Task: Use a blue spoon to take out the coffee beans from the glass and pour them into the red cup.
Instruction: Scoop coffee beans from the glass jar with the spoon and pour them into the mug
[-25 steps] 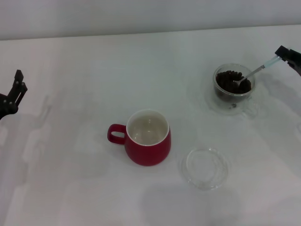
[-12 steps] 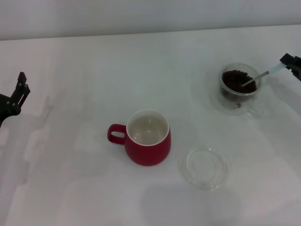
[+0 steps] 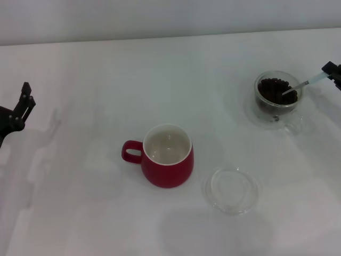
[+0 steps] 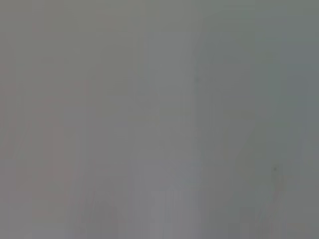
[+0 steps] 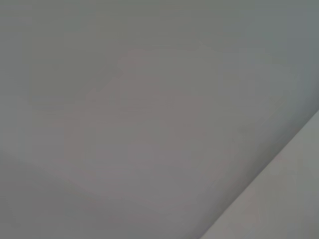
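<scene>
Blue spoon [image 3: 302, 84] in coffee beans [image 3: 276, 89]

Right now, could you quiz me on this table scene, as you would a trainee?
1. True or false: the red cup already holds coffee beans.
2. Where is the blue spoon's bowl? A) in the glass B) over the red cup C) on the glass saucer
3. Fill in: the spoon's handle is held by the ____ gripper.

Key: 1 false, its white inside is bare. 2 A. 3 right; the left gripper waits at the table's left edge.
</scene>
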{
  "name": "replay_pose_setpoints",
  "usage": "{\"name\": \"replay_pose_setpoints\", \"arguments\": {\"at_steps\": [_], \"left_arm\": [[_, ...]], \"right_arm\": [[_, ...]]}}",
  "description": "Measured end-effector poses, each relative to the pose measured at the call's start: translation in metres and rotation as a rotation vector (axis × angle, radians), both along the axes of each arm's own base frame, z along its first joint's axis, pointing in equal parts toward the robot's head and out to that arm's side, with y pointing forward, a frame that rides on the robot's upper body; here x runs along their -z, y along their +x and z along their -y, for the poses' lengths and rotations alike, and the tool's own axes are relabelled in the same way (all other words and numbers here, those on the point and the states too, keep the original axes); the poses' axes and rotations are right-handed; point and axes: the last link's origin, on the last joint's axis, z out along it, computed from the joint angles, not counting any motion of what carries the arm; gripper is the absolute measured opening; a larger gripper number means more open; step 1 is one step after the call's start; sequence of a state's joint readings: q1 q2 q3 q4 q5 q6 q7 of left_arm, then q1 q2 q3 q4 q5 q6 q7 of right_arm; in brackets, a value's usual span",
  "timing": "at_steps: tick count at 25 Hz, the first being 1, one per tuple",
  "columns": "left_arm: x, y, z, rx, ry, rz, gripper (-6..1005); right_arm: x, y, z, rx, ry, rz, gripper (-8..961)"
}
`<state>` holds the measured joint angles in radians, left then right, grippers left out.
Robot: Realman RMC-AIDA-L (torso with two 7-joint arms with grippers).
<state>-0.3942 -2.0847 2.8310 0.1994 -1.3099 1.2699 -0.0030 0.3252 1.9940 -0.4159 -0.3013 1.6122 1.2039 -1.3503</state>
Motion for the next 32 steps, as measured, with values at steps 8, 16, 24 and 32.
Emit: {"name": "replay_pose_setpoints", "arguments": {"at_steps": [8,16,24,32], "left_arm": [[0.001,0.002,-0.002,0.003,-0.004,0.0,846],[0.001,0.004,-0.004,0.01,-0.004,0.0,846],[0.002,0.005,-0.007,0.009,-0.011,-0.002,847],[0.001,0.006,-0.009,0.009,-0.008,0.0,846]], "right_arm": [[-0.003,0.0,-0.001,0.0,0.007,0.005,148],[-0.007,0.001,-0.003,-0.002,0.018,0.01,148],[-0.015,0.003,-0.005,0.0,0.034,0.017,148],[-0.022,0.004,-0.005,0.0,0.053,0.025,149]]}}
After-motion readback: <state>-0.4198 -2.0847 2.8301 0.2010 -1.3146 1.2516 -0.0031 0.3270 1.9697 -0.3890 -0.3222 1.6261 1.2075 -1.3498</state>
